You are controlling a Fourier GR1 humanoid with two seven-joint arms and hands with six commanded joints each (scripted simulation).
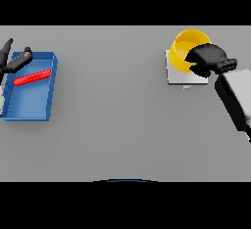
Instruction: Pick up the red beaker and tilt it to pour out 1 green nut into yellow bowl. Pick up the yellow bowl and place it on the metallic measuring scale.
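Note:
The yellow bowl point(186, 48) is over the white measuring scale point(176, 76) at the far right, tipped toward the left. My right hand point(208, 59) has its fingers curled round the bowl's right rim. A red beaker point(32, 77) lies on its side inside a blue tray point(29, 108) at the far left. My left hand point(12, 61) hovers at the tray's upper left corner with fingers spread, holding nothing. No green nut shows.
The blue tray's walls stand along the left edge of the table. My right forearm point(234, 98) reaches in from the right side.

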